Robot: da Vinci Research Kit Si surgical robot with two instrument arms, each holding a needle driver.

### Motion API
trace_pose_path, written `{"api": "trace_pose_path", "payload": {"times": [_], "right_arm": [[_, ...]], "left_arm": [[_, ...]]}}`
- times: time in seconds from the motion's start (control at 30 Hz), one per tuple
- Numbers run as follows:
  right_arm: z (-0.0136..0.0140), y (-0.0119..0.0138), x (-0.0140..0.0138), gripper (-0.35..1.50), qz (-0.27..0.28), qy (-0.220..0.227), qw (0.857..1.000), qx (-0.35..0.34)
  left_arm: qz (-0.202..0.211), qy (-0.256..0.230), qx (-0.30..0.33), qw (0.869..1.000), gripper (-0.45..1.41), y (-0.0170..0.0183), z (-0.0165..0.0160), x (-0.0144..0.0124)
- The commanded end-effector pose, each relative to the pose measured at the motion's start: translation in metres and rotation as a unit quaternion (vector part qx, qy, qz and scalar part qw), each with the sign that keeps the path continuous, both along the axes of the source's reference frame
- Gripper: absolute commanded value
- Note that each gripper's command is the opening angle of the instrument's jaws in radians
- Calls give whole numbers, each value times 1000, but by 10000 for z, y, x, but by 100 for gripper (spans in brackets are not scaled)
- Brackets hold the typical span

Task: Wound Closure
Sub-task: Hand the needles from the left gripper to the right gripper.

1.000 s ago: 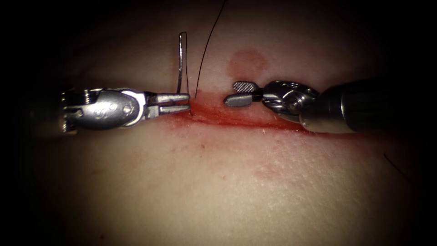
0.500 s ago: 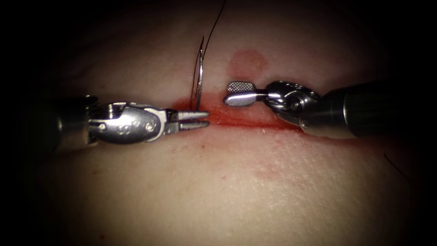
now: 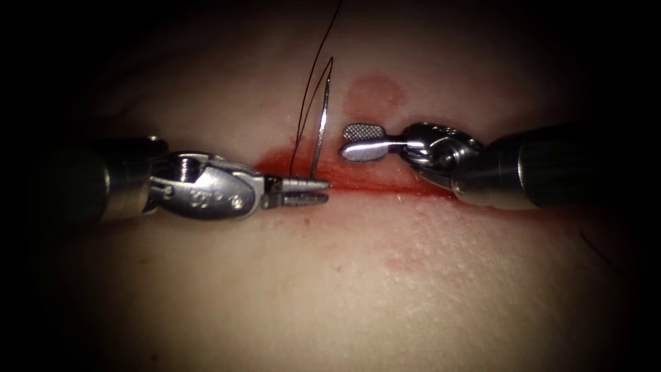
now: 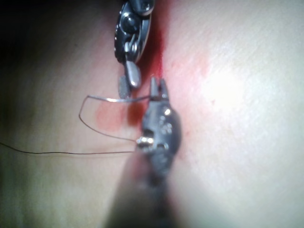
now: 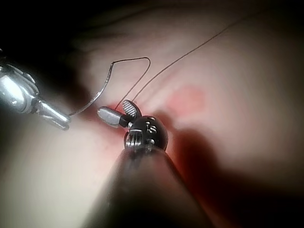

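My left tool (image 3: 320,191) lies over the left part of the cut (image 3: 385,180), jaws shut on the curved needle (image 3: 322,117) near its lower end. The needle stands up free of the tissue (image 3: 344,289), its thread end uppermost. From there the thread (image 3: 308,86) drops in a narrow loop to the tissue just left of the needle, and another strand runs up out of view. My right tool (image 3: 358,141) hovers close to the right of the needle, jaws open and holding nothing. The left wrist view shows the needle (image 4: 118,99) in the left tool (image 4: 159,86). The right wrist view shows the right tool (image 5: 116,111) beside the needle (image 5: 102,92).
Red fluid (image 3: 275,162) wets the cut and its left end. A round reddish mark (image 3: 373,96) sits on the tissue behind the right tool's jaws. A long strand of thread (image 5: 190,52) trails away across the far tissue.
My left tool has moved right along the cut with the needle, which now leans right, closer to the right tool. The right tool has barely moved and stays open.
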State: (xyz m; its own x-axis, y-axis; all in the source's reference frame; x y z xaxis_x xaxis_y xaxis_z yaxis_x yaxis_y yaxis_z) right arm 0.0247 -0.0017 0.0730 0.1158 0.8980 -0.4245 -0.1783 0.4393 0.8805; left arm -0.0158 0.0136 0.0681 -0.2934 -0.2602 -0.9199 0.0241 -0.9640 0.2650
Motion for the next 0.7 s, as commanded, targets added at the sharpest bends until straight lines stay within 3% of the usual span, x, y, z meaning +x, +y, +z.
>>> {"api": "trace_pose_path", "payload": {"times": [0.03, 0.7], "right_arm": [[6, -4, 7, 116, 1, 2, 1000, 1], [11, 4, 27, 116, 13, 4, 1000, -1]], "left_arm": [[3, 1, -2, 1000, -35, -1, 7, -6], [15, 7, -10, 1000, -35, -13, 5, -14]]}}
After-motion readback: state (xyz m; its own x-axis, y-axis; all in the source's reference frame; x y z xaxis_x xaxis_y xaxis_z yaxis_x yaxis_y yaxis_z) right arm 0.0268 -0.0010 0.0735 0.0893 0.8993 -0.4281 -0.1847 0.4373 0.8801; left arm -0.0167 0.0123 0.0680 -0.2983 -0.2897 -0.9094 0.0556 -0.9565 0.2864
